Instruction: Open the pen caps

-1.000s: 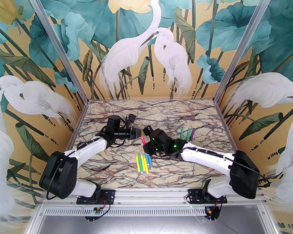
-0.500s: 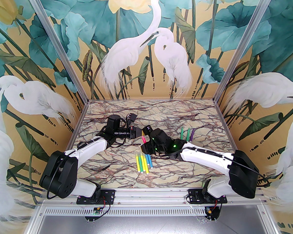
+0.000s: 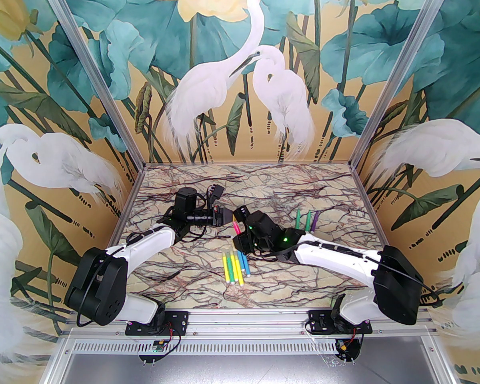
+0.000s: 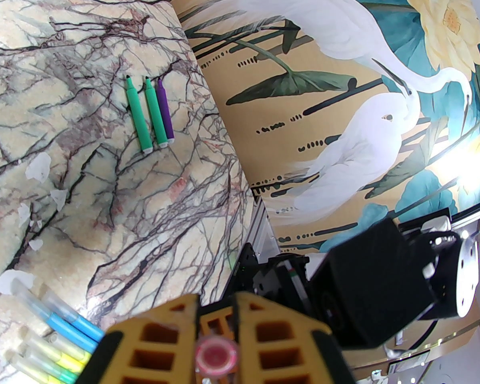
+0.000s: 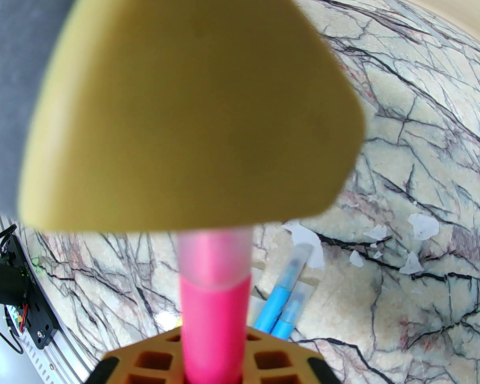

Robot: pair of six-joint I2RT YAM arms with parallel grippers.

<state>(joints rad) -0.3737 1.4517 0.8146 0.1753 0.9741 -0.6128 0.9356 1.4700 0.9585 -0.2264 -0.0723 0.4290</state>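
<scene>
Pink plastic marker [image 3: 236, 229] held off the marble-pattern counter [image 3: 304, 272] between both grippers, cap on.
Its barrel is clamped in the right gripper [image 3: 239, 240]; the left gripper [image 3: 226, 217] is closed on the translucent whitish plastic cap [image 5: 214, 254] seated on the marker's far end. Yellow and blue capped markers [image 3: 233, 268] lie in a row on the counter just below the grippers. Two uncapped green markers [image 4: 137, 114] and a purple marker [image 4: 165, 110] lie side by side, well apart to the right.

Left pincer [image 3: 232, 217] at pink pen's [image 3: 236, 228] top; right pincer [image 3: 240, 239] grips its base.
</scene>
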